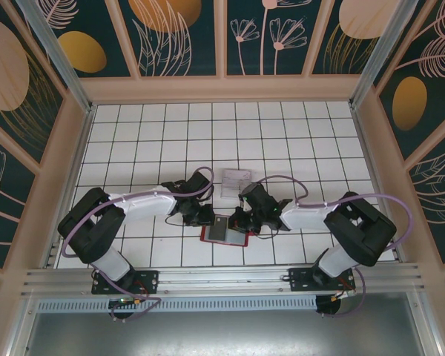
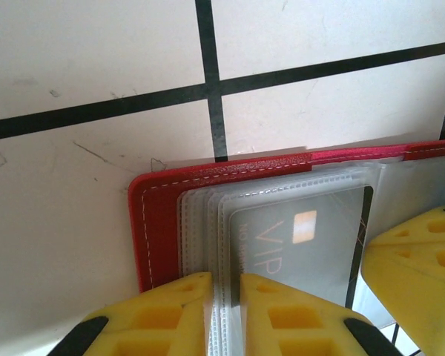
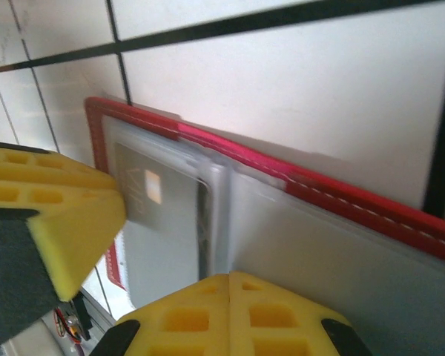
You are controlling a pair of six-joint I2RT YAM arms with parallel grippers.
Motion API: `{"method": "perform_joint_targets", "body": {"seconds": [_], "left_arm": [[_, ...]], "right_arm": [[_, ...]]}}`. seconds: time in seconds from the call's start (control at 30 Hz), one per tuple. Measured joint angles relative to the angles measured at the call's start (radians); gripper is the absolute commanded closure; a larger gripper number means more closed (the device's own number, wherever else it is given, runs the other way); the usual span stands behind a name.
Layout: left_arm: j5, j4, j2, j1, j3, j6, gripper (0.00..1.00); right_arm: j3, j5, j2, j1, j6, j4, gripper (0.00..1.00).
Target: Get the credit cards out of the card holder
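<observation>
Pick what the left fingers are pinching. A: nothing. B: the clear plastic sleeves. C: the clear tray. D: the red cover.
B: the left wrist view shows the clear plastic sleeves caught between the two yellow left fingers, inside the red card holder.

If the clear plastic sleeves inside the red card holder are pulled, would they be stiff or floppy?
Probably floppy: the clear sleeves look thin and fan out in loose layers where the left gripper pinches them. Likely slippery too, as they look glossy. The card holder seems light and lies loose on the table, so it may drag along.
</observation>
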Motion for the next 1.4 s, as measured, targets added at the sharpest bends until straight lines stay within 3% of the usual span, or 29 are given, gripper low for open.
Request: {"method": "perform_joint_targets", "body": {"seconds": [0.17,0.37,0.97,1.4], "left_arm": [[-0.003,0.000,0.000,-0.002,0.000,-0.005,0.81],[-0.008,0.002,0.000,-0.003,-0.002,-0.010,0.82],[0.037,0.186,-0.039,0.003,-0.111,-0.086,0.83],[0.060,0.263,-0.046,0.004,-0.148,-0.112,0.83]], "right_arm": [[-0.001,0.004,-0.009,-0.003,-0.001,-0.023,0.96],[-0.005,-0.016,-0.011,-0.003,-0.001,-0.002,0.84],[-0.032,-0.045,0.000,0.003,0.023,0.090,0.84],[-0.072,-0.037,-0.031,0.001,0.056,0.130,0.78]]}}
